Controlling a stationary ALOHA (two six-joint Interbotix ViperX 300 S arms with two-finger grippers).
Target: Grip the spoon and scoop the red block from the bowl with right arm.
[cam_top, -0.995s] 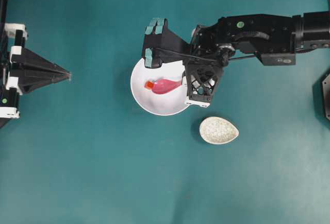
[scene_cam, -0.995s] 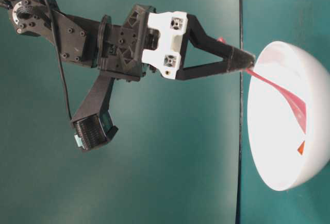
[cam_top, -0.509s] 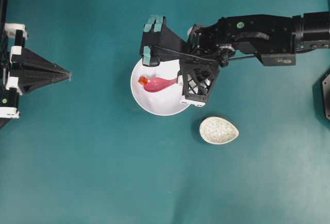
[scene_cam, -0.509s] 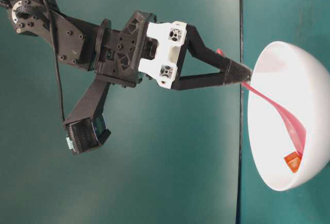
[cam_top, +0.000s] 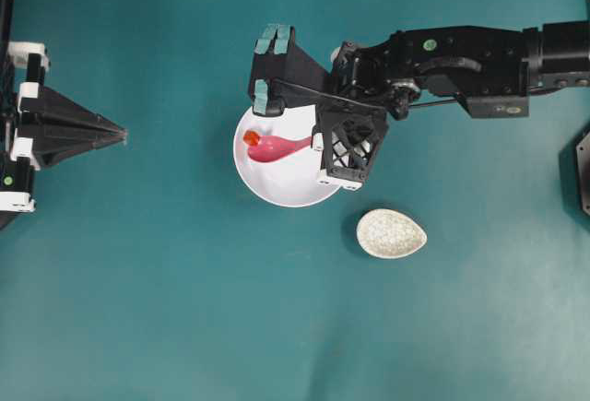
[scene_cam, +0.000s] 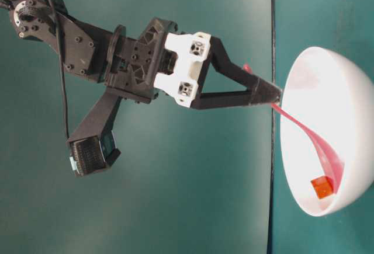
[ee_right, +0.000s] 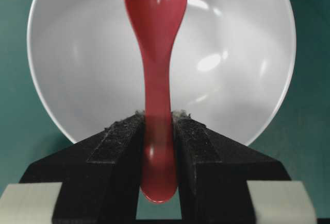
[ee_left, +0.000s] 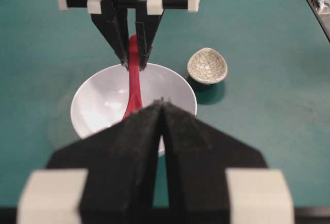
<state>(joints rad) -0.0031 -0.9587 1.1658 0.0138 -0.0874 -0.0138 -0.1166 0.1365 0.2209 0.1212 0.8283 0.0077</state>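
Observation:
The white bowl (cam_top: 293, 189) stands mid-table. My right gripper (cam_top: 319, 142) hangs over its right side, shut on the handle of the pink-red spoon (cam_top: 279, 148). The right wrist view shows the black fingers (ee_right: 119, 139) clamping the spoon (ee_right: 156, 59) on both sides. The scoop reaches down to the bowl's left wall. The small red block (cam_top: 251, 138) sits at the scoop's tip, against the inner wall (scene_cam: 321, 187). Whether it rests on the scoop I cannot tell. The right wrist view does not show the block. My left gripper (cam_top: 123, 134) is shut and empty, far left of the bowl.
A small oval crackle-patterned dish (cam_top: 392, 233) sits just right of and below the bowl. A black bracket with teal pads (cam_top: 272, 71) on the right arm overhangs the bowl's upper rim. Teal tabletop lies all around.
The right gripper has shifted up and left with the spoon. The scoop's tip has pushed the red block a little farther up and left, to the bowl's upper-left wall. The left arm has not moved.

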